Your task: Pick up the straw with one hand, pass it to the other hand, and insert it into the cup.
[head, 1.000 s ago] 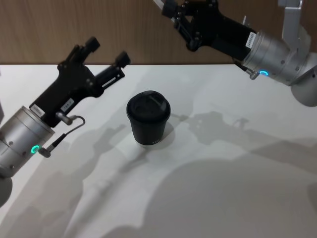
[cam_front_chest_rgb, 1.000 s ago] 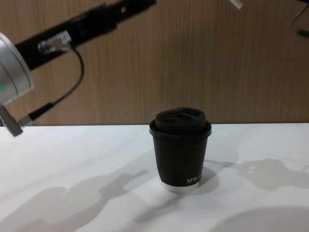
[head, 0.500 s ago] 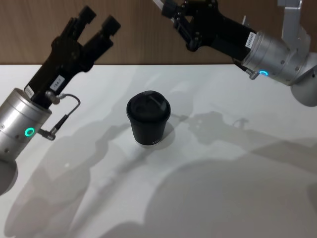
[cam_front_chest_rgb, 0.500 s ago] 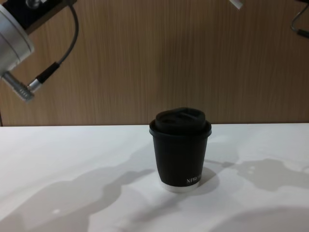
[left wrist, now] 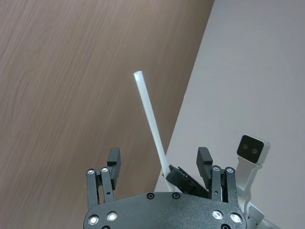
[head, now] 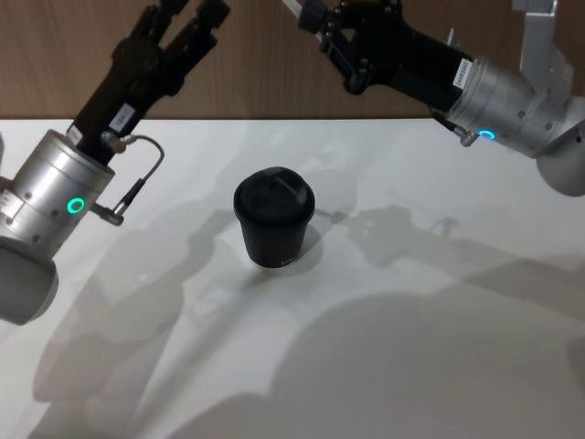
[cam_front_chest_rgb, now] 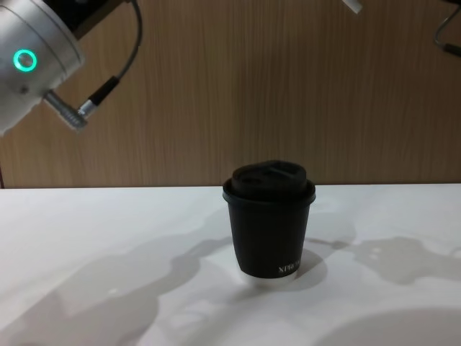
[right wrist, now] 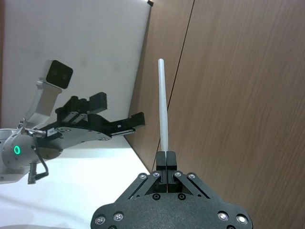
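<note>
The right gripper [head: 315, 20] was raised at the far side of the table [head: 420, 274], in front of the wood wall [cam_front_chest_rgb: 216, 94]. Its fingers were pressed together on one end of the straw [head: 291, 7]. In the right wrist view the straw [right wrist: 163, 105] stood straight out from the right gripper [right wrist: 165, 155], its free end in the air. The left gripper [head: 192, 9] was lifted high on the left side, pointing toward the wall, with its fingers spread apart and holding nothing. In the left wrist view the straw [left wrist: 151, 119] lay farther off, in line with the gap in the left gripper [left wrist: 158, 159], and the right gripper [left wrist: 174, 175] pinched its near end. The straw was not between the left gripper's fingers. From the right wrist, the left gripper [right wrist: 120, 109] sat near the straw but apart from it. The cup [head: 273, 224] stood upright on the table with its lid on, below and between the two arms and well apart from the straw. The chest view showed the cup [cam_front_chest_rgb: 270, 227] at centre, the tip of the straw [cam_front_chest_rgb: 351, 4] at the top edge, and the left arm's silver wrist [cam_front_chest_rgb: 29, 61] with its cable [cam_front_chest_rgb: 108, 79].
</note>
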